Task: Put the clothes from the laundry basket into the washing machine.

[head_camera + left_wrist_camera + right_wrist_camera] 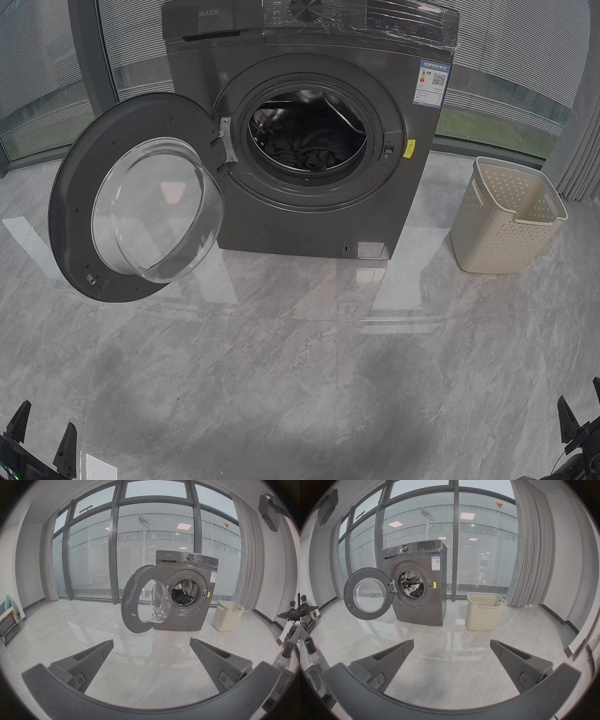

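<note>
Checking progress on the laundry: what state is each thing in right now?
Washing machine door: swung wide open.
Clothes: dark, lying inside the drum.
Laundry basket: upright, no clothes visible inside.
Left tool: open, holding nothing.
Right tool: open, holding nothing.

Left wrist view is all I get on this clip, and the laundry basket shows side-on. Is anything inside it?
Observer: The head view looks down into the laundry basket; no clothes show inside it.
Operator: Something dark sits in the washing machine. Clothes?
Observer: Yes, from the head view it is a dark heap of clothes lying inside.
Operator: And the right gripper?
Observer: The right gripper has its jaws wide apart, with nothing between them.
</note>
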